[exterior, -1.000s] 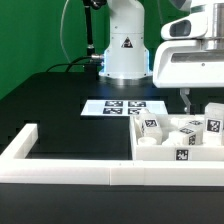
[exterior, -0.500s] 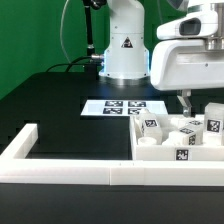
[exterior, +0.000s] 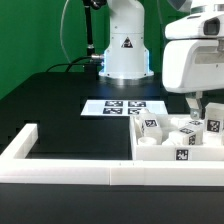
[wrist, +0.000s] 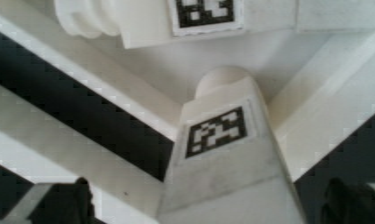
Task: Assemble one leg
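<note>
Hovering over the crowded tray [exterior: 150, 160], the hand [exterior: 196, 108] nears a leg [wrist: 219, 140]; the fingers are open. Misalignment risks knocking neighbouring legs.

One pincer tip visible above tagged blocks; arm cut off by the exterior view's right edge

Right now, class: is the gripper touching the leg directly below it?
Cannot tell. In the exterior view the gripper hangs just above the pieces; the wrist view shows the leg close up, but neither contact nor gap plainly.
</note>
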Available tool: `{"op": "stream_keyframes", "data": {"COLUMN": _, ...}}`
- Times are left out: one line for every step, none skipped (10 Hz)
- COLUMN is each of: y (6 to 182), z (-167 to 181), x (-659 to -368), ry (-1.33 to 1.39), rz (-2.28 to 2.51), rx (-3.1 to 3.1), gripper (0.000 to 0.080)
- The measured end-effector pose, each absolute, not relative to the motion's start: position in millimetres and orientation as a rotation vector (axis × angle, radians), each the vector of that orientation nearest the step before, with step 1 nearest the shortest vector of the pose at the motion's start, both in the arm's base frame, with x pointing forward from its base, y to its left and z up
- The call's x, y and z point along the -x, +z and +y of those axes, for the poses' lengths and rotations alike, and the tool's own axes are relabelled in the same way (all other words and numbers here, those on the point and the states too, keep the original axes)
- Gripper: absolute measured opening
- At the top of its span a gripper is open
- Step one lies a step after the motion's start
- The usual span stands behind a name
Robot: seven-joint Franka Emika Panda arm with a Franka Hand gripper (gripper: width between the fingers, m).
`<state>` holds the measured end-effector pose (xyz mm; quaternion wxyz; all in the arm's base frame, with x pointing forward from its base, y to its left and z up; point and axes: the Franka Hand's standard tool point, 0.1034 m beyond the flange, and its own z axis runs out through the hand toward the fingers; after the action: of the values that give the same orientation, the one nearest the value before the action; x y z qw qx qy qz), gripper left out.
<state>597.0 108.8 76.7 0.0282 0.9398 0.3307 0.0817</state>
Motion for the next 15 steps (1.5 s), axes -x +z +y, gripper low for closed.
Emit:
{"op": "stream_keyframes", "data": {"y": 76.6, "z": 108.7, "x": -597.0, "ry": 0.253, "rz": 1.042, "rx": -2.891, "gripper": 0.064}}
{"op": "stream_keyframes", "data": {"y": 76.6, "z": 108.2, "x": -597.1, "ry": 0.253, "rz": 1.038, "rx": -2.892, "gripper": 0.064}}
{"op": "stream_keyframes", "data": {"y": 76.6, "z": 108.2, "x": -597.1, "ry": 0.253, "rz": 1.031, "rx": -2.895, "gripper": 0.0462}}
{"op": "stream_keyframes", "data": {"y": 76.6, "z": 108.2, "x": -597.1, "ry": 0.254, "rz": 1.006, "rx": -2.906, "gripper": 0.0462}}
{"op": "stream_keyframes", "data": {"y": 77.4, "z": 108.3, "x": -597.7, "ry": 0.257, "rz": 1.005, "rx": -2.906, "gripper": 0.0291}}
{"op": "stream_keyframes", "data": {"y": 77.4, "z": 108.2, "x": -597.7, "ry": 0.257, "rz": 0.999, "rx": -2.908, "gripper": 0.0292}}
{"op": "stream_keyframes", "data": {"y": 77.4, "z": 108.0, "x": -597.7, "ry": 0.261, "rz": 0.882, "rx": -2.953, "gripper": 0.0292}}
{"op": "stream_keyframes", "data": {"y": 77.4, "z": 106.4, "x": -597.9, "ry": 0.266, "rz": 0.737, "rx": -3.007, "gripper": 0.0292}}
{"op": "stream_keyframes", "data": {"y": 77.1, "z": 106.1, "x": -597.6, "ry": 0.27, "rz": 0.532, "rx": -3.071, "gripper": 0.0291}}
{"op": "stream_keyframes", "data": {"y": 76.6, "z": 105.4, "x": -597.5, "ry": 0.273, "rz": 0.274, "rx": -3.133, "gripper": 0.0291}}
{"op": "stream_keyframes", "data": {"y": 76.2, "z": 107.5, "x": -596.6, "ry": 0.266, "rz": 0.028, "rx": -3.166, "gripper": 0.0291}}
{"op": "stream_keyframes", "data": {"y": 76.0, "z": 112.5, "x": -595.0, "ry": 0.25, "rz": -0.285, "rx": -3.172, "gripper": 0.0291}}
{"op": "stream_keyframes", "data": {"y": 75.8, "z": 111.3, "x": -595.4, "ry": 0.247, "rz": -0.395, "rx": -3.166, "gripper": 0.0291}}
{"op": "stream_keyframes", "data": {"y": 75.6, "z": 109.0, "x": -595.4, "ry": 0.24, "rz": -0.6, "rx": -3.141, "gripper": 0.0291}}
{"op": "stream_keyframes", "data": {"y": 75.6, "z": 103.4, "x": -595.1, "ry": 0.228, "rz": -0.745, "rx": -3.104, "gripper": 0.0291}}
